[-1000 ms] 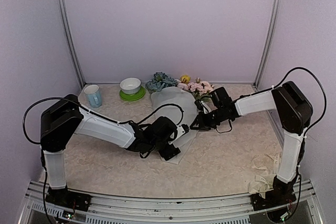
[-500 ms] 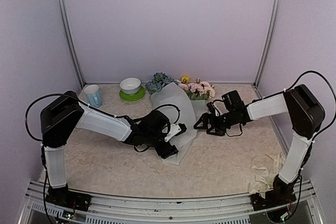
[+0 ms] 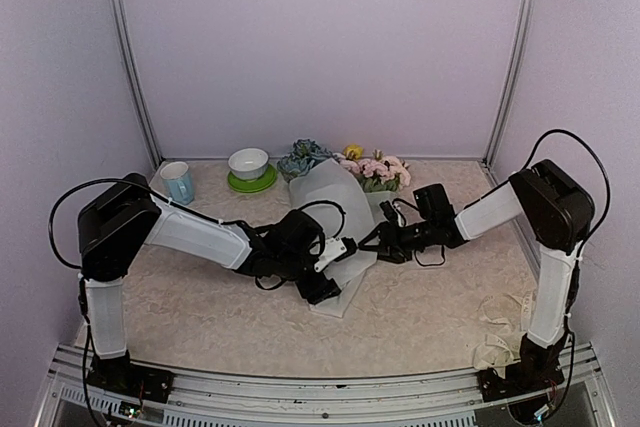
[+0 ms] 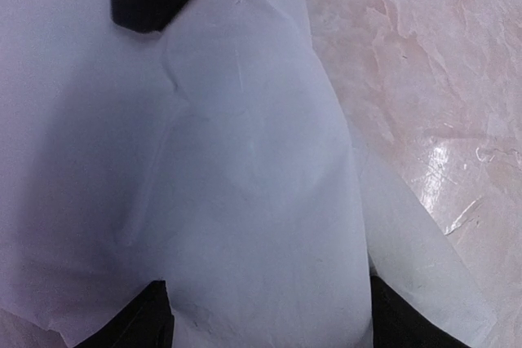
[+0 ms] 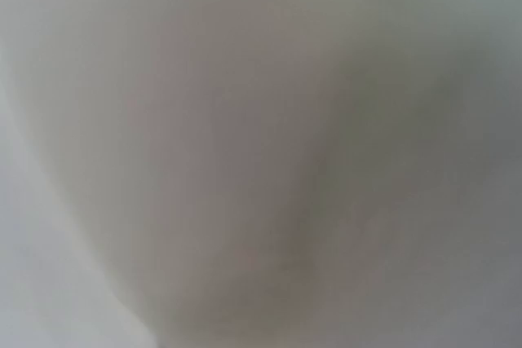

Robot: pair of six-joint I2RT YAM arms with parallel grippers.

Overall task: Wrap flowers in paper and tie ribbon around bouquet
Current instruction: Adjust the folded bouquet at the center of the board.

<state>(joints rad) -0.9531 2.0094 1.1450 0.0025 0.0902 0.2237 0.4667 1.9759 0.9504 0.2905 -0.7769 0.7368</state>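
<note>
The table (image 3: pixel 420 307) has a beige marbled top. At its back left stands a blue mug (image 3: pixel 178 183), and just beside it a green plate (image 3: pixel 251 184) carrying a white bowl (image 3: pixel 248 162). The flowers (image 3: pixel 372 169) lie at the back middle, heads near the wall. White paper (image 3: pixel 325 197) lies folded from them toward the table's middle. A cream ribbon (image 3: pixel 503 327) lies crumpled in the near right corner

Both arms same build: left arm (image 3: pixel 195 237) and right arm (image 3: pixel 485 212) have white link shells, black joint housings and one big boxy black block at the elbow. Thin black cable (image 3: pixel 62 203) loops off each. Wrists and fingers (image 4: pixel 143 323) black. Bases black, possibly with exposed wiring, too small to confirm.
</note>
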